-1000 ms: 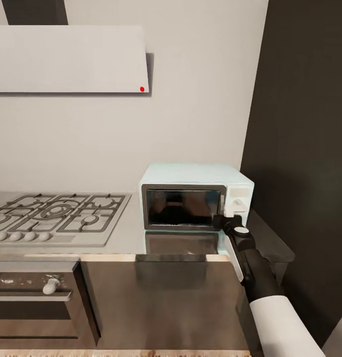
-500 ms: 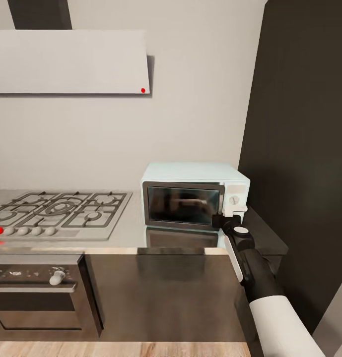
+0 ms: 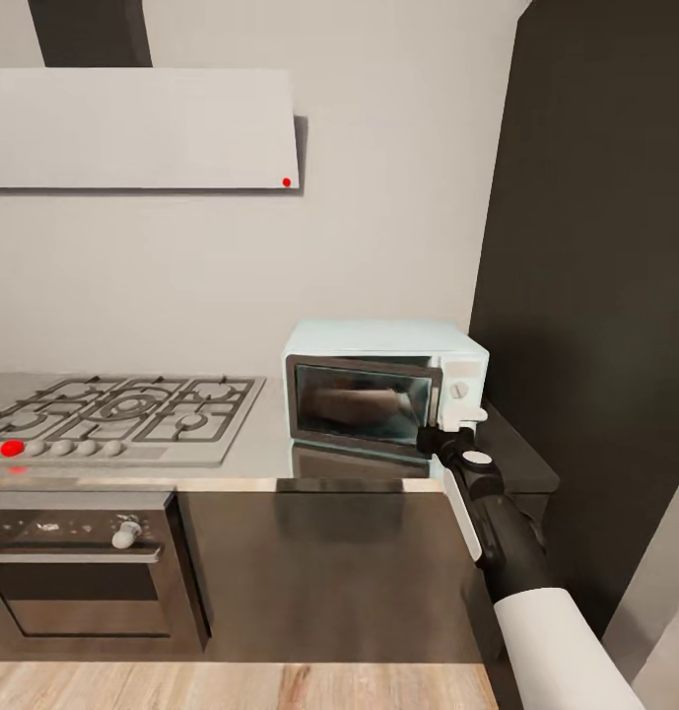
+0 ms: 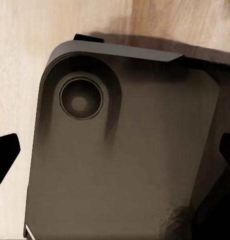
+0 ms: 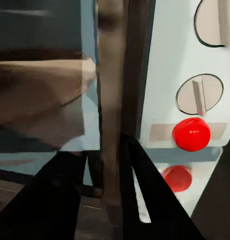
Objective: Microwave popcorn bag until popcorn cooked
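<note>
Pinching the door's vertical handle, the right tool (image 3: 440, 440) sits at the front right of the microwave (image 3: 383, 383), whose dark door stands slightly ajar. A red indicator light (image 5: 191, 134) glows on its knob panel. The microwave stands on the grey countertop (image 3: 260, 456), right of the cooktop (image 3: 112, 418); the left tool (image 4: 115, 165) hangs spread above the robot's dark base.

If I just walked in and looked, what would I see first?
The pale mint microwave on the shiny grey countertop, with the robot's right gripper at the right edge of its dark glass door. In the right wrist view a bright red light sits on the knob panel beside that door. Left of the microwave lies a gas cooktop.
</note>
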Tool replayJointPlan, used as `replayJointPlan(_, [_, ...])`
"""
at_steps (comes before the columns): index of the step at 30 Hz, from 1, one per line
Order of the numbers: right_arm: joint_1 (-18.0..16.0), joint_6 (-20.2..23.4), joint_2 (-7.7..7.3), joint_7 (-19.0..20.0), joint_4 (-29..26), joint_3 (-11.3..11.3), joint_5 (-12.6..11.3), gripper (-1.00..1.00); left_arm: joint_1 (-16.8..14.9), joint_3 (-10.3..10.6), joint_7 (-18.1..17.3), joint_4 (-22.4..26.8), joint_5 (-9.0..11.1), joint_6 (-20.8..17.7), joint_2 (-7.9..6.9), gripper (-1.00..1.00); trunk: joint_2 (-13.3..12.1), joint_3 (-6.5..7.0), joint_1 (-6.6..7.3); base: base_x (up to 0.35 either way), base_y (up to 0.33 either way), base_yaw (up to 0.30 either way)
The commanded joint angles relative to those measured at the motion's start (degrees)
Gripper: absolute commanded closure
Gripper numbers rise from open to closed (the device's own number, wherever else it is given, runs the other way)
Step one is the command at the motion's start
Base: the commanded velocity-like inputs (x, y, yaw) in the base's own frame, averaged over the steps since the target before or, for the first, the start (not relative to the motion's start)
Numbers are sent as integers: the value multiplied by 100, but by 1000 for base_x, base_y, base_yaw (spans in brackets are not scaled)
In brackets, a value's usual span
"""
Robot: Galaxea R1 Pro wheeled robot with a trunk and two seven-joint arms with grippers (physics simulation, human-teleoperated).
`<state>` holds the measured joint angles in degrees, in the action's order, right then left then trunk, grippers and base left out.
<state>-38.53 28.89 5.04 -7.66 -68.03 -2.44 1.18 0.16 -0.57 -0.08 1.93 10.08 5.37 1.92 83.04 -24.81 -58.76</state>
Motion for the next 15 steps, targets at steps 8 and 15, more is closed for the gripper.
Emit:
replayJointPlan(8, [-5,55,2,-43,-9,45,197,100,3,3,-1,10,37,8,1,-100,4,-5,3,-200,0,0])
replayJointPlan(15, [-5,87,6,-43,-9,41,191,100,2,4,-1,10,37,8,1,-100,4,-5,3,-8,0,0])
